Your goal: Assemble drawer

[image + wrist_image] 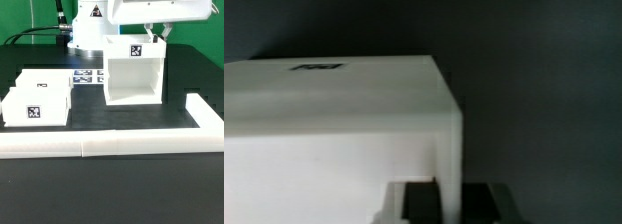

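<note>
The drawer's large hollow box shell [133,72] stands mid-table with its open front toward the camera and a tag on its top. Two smaller white box trays [34,106] [48,84] sit one behind the other at the exterior view's left, each with a tag. My gripper [153,34] hangs over the shell's top far corner on the exterior view's right. In the wrist view the shell [331,120] fills the lower left of the picture. Its thin side wall runs between my two dark fingers [416,204], which press it from both sides. My gripper [452,203] is shut on that wall.
A long low white wall strip [110,147] runs along the front and turns back at the exterior view's right [208,120]. The marker board [88,76] lies flat between the trays and the shell. The arm's white base [88,30] stands behind.
</note>
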Controlling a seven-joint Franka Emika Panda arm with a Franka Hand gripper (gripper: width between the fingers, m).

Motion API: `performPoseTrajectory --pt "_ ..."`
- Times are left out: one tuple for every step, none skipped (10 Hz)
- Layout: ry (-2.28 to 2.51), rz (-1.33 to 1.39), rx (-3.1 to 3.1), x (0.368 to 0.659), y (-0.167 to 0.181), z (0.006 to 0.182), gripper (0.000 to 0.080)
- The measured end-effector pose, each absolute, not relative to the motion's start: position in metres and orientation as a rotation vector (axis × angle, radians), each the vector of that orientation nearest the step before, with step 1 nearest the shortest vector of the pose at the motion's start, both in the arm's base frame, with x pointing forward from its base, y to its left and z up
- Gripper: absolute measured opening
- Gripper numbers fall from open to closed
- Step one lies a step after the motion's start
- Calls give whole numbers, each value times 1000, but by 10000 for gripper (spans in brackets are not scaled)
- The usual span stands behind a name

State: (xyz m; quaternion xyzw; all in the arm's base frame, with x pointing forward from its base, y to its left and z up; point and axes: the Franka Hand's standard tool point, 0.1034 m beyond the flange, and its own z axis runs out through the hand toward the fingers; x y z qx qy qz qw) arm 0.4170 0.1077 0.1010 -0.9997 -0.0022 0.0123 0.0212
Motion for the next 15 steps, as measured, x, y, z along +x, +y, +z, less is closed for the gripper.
performPoseTrajectory --pt "-7 38 -3099 417 108 101 37" --pt "-7 38 -3099 417 108 101 37" --pt "-7 38 -3099 417 108 101 37" --pt "-7 38 -3099 417 108 101 37" --pt "-6 38 -3098 418 108 101 38" --pt "-29 28 -3093 430 108 101 38" --pt "-41 6 -3084 456 108 101 38" --pt "-42 -20 -3077 480 106 102 38" --pt "-33 -40 -3074 495 103 102 38" --pt "-33 -63 -3070 514 98 102 38" --pt "-18 -104 -3065 543 93 102 38" --pt "2 -138 -3062 566 88 102 38" --pt "11 -159 -3059 578 87 102 38" --pt "27 -187 -3055 593 87 102 38" --pt "36 -186 -3054 595 88 103 39"
